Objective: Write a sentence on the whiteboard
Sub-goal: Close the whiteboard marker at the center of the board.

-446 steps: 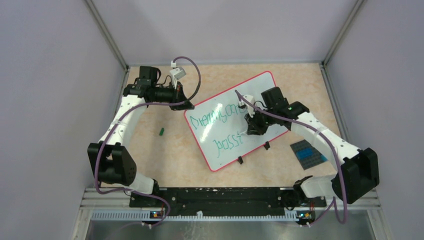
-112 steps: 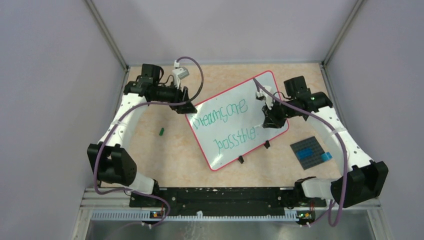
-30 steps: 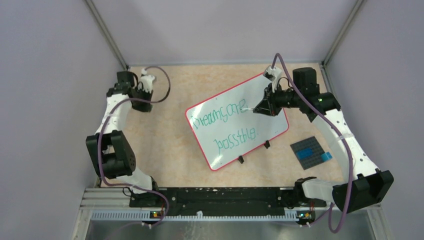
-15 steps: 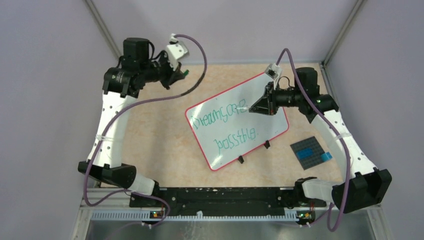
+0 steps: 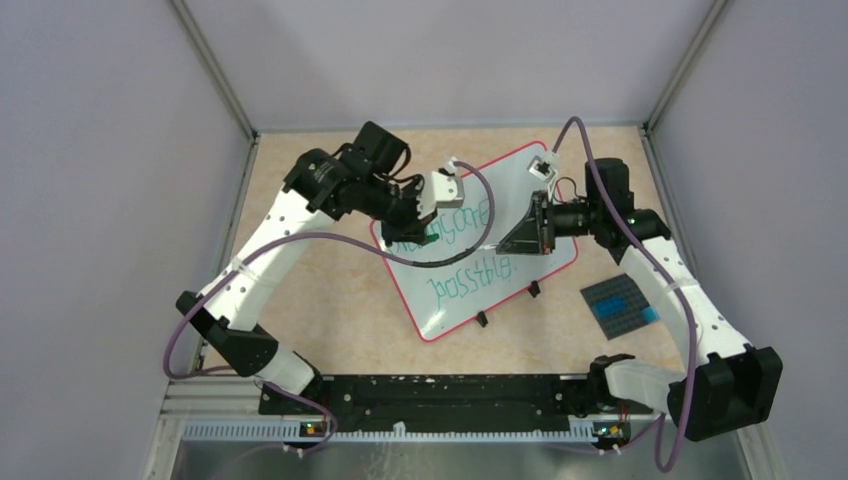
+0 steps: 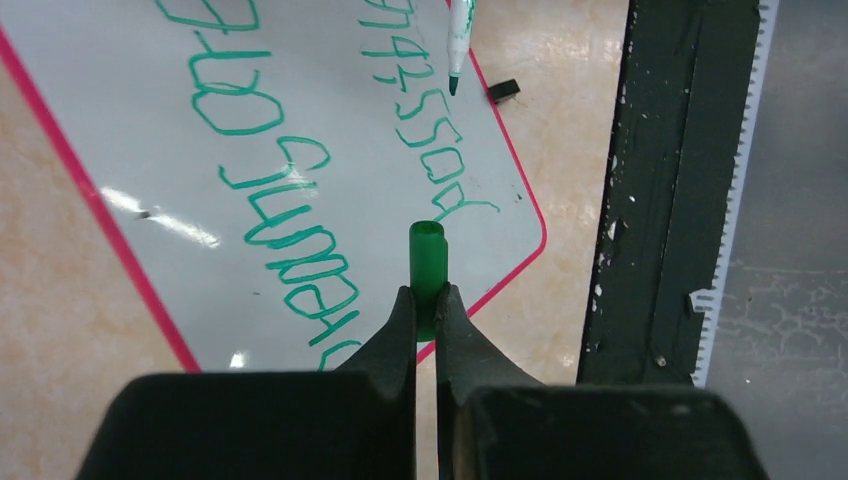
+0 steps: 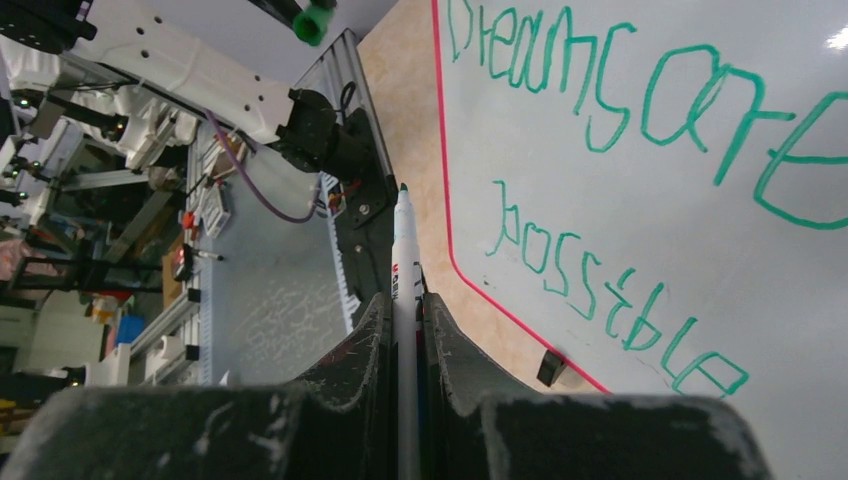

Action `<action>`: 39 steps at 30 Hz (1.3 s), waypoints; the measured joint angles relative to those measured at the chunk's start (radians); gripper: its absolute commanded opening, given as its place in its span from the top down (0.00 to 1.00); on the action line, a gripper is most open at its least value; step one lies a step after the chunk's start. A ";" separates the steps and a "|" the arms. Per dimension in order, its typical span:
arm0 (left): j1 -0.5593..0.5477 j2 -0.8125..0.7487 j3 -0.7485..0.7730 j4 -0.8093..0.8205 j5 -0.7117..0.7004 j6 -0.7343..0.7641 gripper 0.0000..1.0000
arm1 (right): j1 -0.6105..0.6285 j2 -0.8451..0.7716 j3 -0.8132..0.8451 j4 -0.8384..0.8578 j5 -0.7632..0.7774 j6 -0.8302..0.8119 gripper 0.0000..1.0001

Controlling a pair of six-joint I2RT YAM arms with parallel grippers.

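The whiteboard (image 5: 470,295) lies tilted on the table, red-rimmed, with "Dreams are possible." in green on it. My left gripper (image 5: 425,226) hovers over the board's left part, shut on a green marker cap (image 6: 427,255) that sticks out past its fingertips (image 6: 427,295). My right gripper (image 5: 503,243) hangs above the board's right half, shut on a white marker (image 7: 404,240). The marker's bare green tip (image 6: 455,80) points toward the cap, a gap away. In the right wrist view the cap (image 7: 313,22) shows at the top left, beyond the whiteboard (image 7: 640,200).
A dark grey studded plate (image 5: 617,303) with a blue piece lies right of the board. Two small black feet (image 5: 533,290) sit at the board's near edge. The black base rail (image 5: 430,395) runs along the table's near edge. Grey walls close in both sides.
The left arm has swung from the back left corner to above the board, carrying the green cap. The right gripper, still holding the marker, has risen higher.
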 measured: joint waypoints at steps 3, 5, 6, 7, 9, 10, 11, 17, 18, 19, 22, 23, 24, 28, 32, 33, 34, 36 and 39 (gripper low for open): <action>-0.047 0.027 -0.024 -0.019 -0.027 -0.016 1.00 | 0.000 -0.007 -0.034 0.033 -0.029 0.041 1.00; -0.073 0.030 -0.053 -0.023 -0.052 -0.025 1.00 | 0.000 -0.008 -0.063 0.071 -0.053 0.079 1.00; -0.085 0.032 -0.063 -0.029 -0.062 -0.029 1.00 | 0.000 -0.008 -0.077 0.086 -0.061 0.100 1.00; -0.092 0.034 -0.066 -0.033 -0.068 -0.032 1.00 | 0.000 -0.007 -0.090 0.101 -0.071 0.117 1.00; -0.105 0.036 -0.067 -0.036 -0.080 -0.038 1.00 | 0.003 -0.007 -0.104 0.127 -0.085 0.153 1.00; -0.111 0.036 -0.067 -0.037 -0.083 -0.039 1.00 | 0.006 -0.006 -0.105 0.139 -0.092 0.168 1.00; -0.117 0.036 -0.067 -0.037 -0.084 -0.039 1.00 | 0.010 -0.006 -0.107 0.155 -0.097 0.180 1.00; -0.139 0.042 -0.068 -0.037 -0.089 -0.039 1.00 | 0.038 0.002 -0.109 0.231 -0.124 0.245 1.00; -0.142 0.043 -0.069 -0.037 -0.089 -0.039 1.00 | 0.042 0.004 -0.109 0.237 -0.124 0.249 1.00; -0.145 0.044 -0.070 -0.037 -0.089 -0.039 1.00 | 0.047 0.006 -0.109 0.241 -0.126 0.253 1.00; -0.149 0.045 -0.070 -0.037 -0.088 -0.040 1.00 | 0.063 0.007 -0.109 0.249 -0.127 0.258 1.00; -0.150 0.045 -0.070 -0.037 -0.088 -0.040 1.00 | 0.068 0.007 -0.109 0.253 -0.127 0.258 1.00; -0.150 0.045 -0.070 -0.037 -0.088 -0.040 1.00 | 0.070 0.007 -0.109 0.254 -0.127 0.258 1.00; -0.152 0.045 -0.070 -0.037 -0.087 -0.043 1.00 | 0.080 0.016 -0.109 0.257 -0.126 0.258 1.00; -0.157 0.054 -0.070 -0.038 -0.086 -0.043 1.00 | 0.092 0.031 -0.109 0.256 -0.119 0.255 1.00; -0.158 0.056 -0.070 -0.038 -0.086 -0.043 1.00 | 0.094 0.033 -0.109 0.255 -0.116 0.255 1.00; -0.159 0.060 -0.070 -0.037 -0.086 -0.043 1.00 | 0.095 0.035 -0.109 0.255 -0.114 0.254 1.00; -0.161 0.062 -0.070 -0.038 -0.086 -0.043 1.00 | 0.098 0.040 -0.109 0.256 -0.112 0.254 1.00; -0.162 0.062 -0.070 -0.038 -0.081 -0.045 1.00 | 0.101 0.046 -0.109 0.254 -0.106 0.253 1.00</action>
